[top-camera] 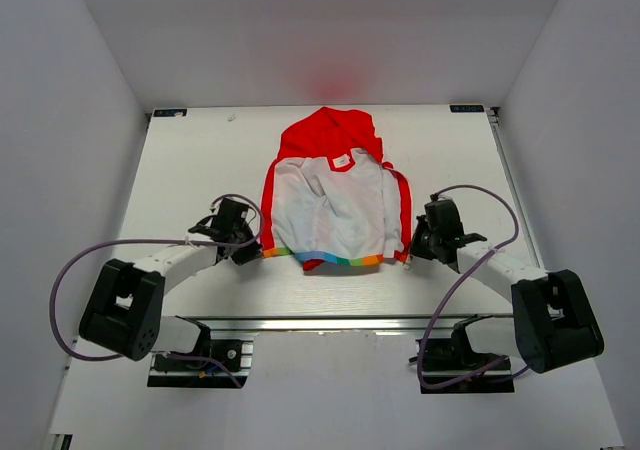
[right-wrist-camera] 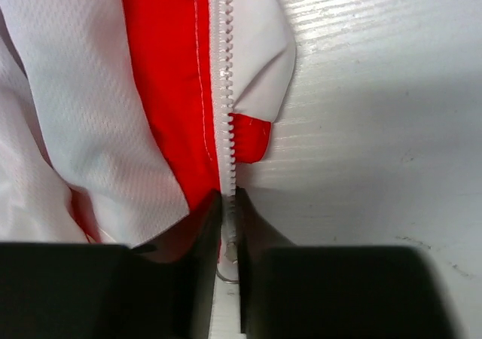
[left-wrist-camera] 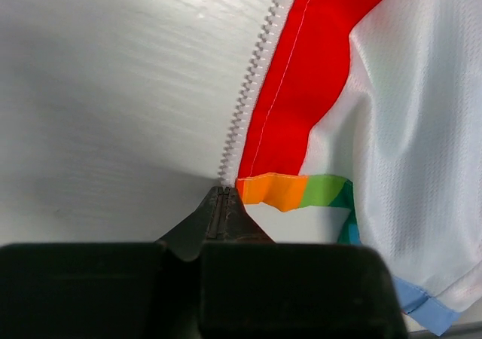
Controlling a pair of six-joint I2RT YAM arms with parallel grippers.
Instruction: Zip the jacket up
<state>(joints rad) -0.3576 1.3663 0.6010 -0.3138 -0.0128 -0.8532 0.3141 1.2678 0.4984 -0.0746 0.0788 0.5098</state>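
The jacket (top-camera: 335, 205) lies spread open with its white lining up, red hood (top-camera: 330, 130) at the far end and a rainbow hem (top-camera: 340, 260) at the near end. My left gripper (top-camera: 252, 253) is at its near left corner. In the left wrist view it (left-wrist-camera: 221, 193) is shut, its tips pinched at the bottom end of the white zipper teeth (left-wrist-camera: 245, 105), beside the orange hem (left-wrist-camera: 275, 190). My right gripper (top-camera: 412, 245) is at the near right corner. In the right wrist view it (right-wrist-camera: 229, 203) is shut on the other zipper row (right-wrist-camera: 224, 90), with a metal slider (right-wrist-camera: 230, 260) between the fingers.
The white table (top-camera: 200, 170) is walled in by white panels left, right and behind. A metal rail (top-camera: 330, 322) runs along the near edge between the arm bases. Purple cables (top-camera: 470, 260) loop beside each arm.
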